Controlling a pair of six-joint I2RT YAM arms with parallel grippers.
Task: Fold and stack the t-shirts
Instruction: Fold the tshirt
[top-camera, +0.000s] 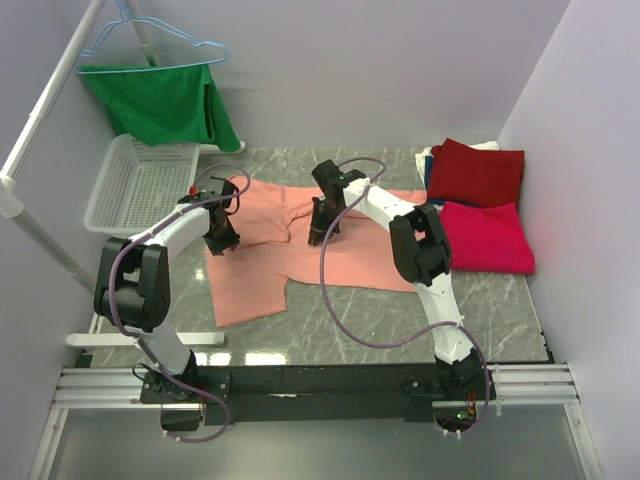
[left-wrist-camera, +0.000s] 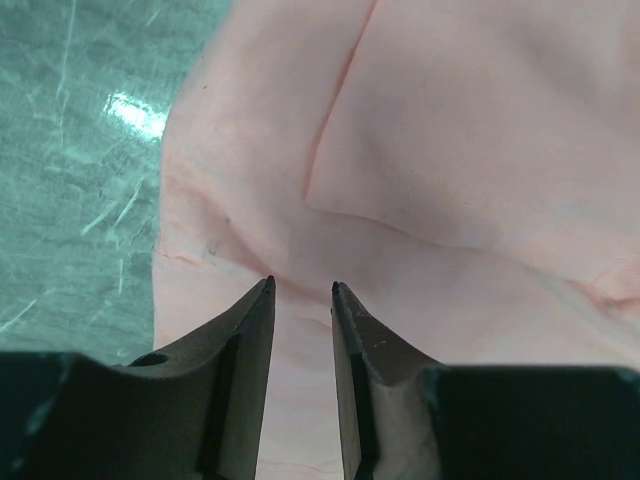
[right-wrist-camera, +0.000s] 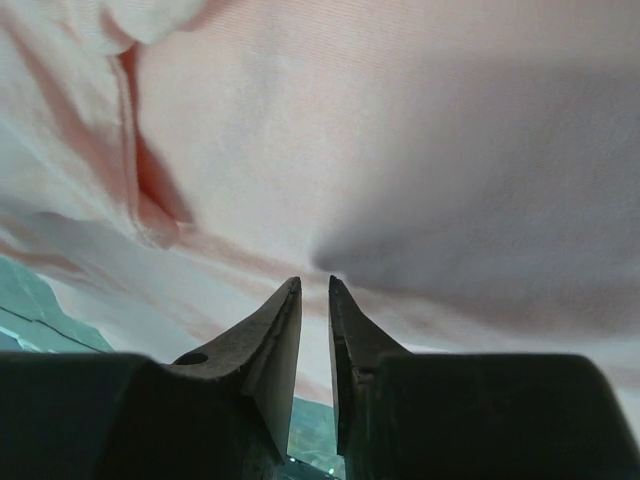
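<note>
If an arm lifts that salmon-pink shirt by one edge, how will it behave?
The salmon-pink shirt would likely droop, since it already wrinkles and folds over itself. Pushed, it would probably bunch up rather than slide across the table.

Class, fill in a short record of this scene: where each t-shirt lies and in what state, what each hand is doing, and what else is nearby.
salmon shirt: spread out, unfolded and wrinkled, in the middle of the table
dark red shirt: folded, far right
crimson shirt: folded, just nearer than the dark red shirt
left hand: over the salmon shirt's left part, jaws slightly apart, holding nothing
right hand: over its middle, jaws slightly apart, holding nothing
basket: white mesh, far left
green garment: hung behind the basket
</note>
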